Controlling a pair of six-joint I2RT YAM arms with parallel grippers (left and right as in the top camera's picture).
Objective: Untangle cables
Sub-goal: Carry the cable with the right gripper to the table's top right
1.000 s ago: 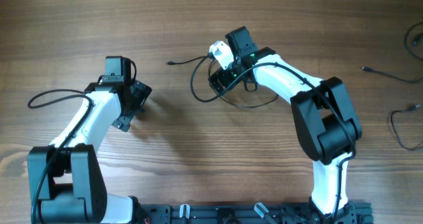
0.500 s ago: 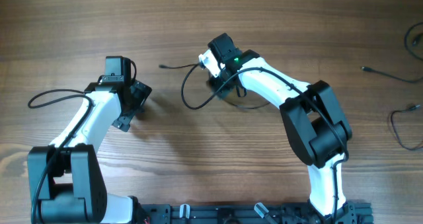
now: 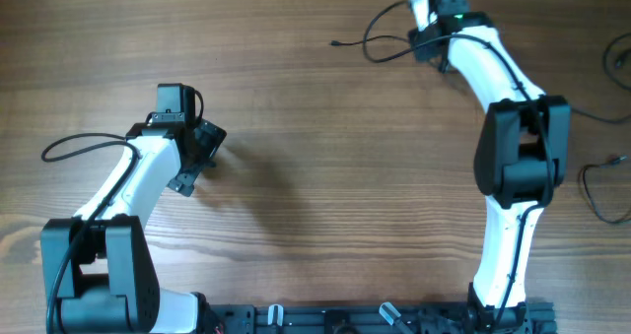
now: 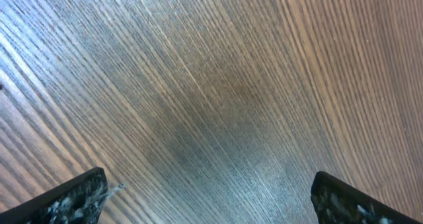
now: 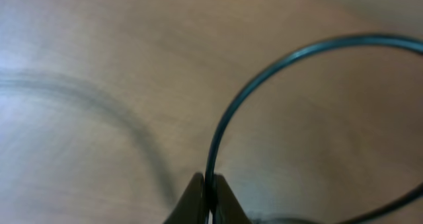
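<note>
Wooden table [image 3: 296, 206] is showing plain grain. I am seeing the left gripper [image 4: 211, 199] hanging wide open, well nearer than the right gripper [image 5: 206, 201]. Loose cables [image 3: 592, 186] are lying nearer and rightward of it. Its jaws are pinching one cable [image 5: 211, 154], which is looping leftward.

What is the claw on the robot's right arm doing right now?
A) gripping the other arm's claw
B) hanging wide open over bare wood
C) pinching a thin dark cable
C: in the right wrist view the right gripper has its tips closed on a thin dark cable that loops upward.
</note>
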